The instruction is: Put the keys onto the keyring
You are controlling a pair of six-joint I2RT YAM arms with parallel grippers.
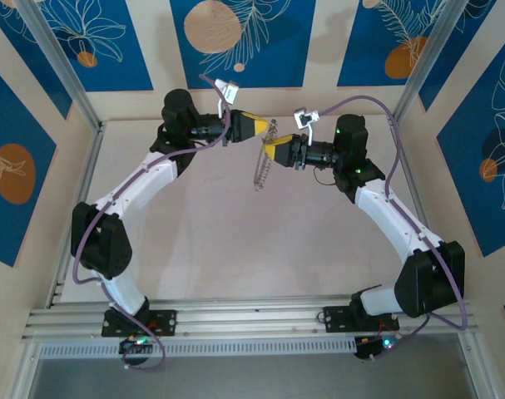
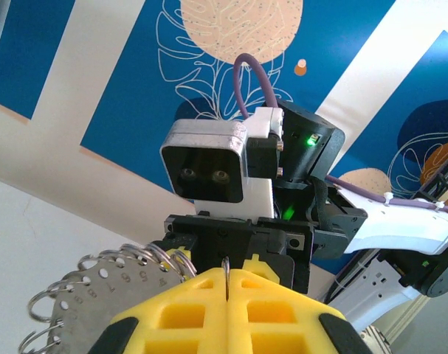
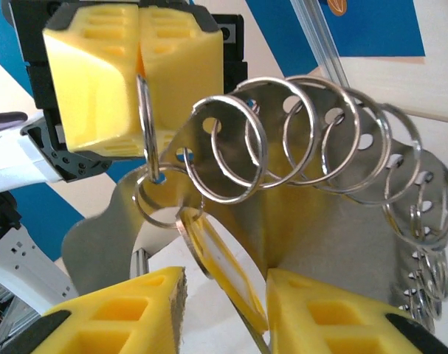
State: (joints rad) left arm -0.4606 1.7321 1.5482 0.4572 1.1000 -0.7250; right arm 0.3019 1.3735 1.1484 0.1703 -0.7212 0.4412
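Pale table point(image 1: 235, 241), enclosed by blue-and-cream wall panels point(image 1: 235, 41). The keyring point(image 1: 263, 166), a grey plate edged with rings, hangs above the table's far middle, its long axis vertical. The left gripper point(image 1: 258, 130) is pressed together on one ring point(image 3: 146, 125). The right gripper point(image 1: 271, 150) is spread around a yellow-rimmed tag point(image 3: 224, 269); whether it grips cannot be told.

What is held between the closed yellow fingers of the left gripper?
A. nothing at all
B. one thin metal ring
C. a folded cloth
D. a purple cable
B: in the right wrist view the left gripper has its yellow fingers pressed together on a thin metal ring, which sticks out below them, seen edge-on.
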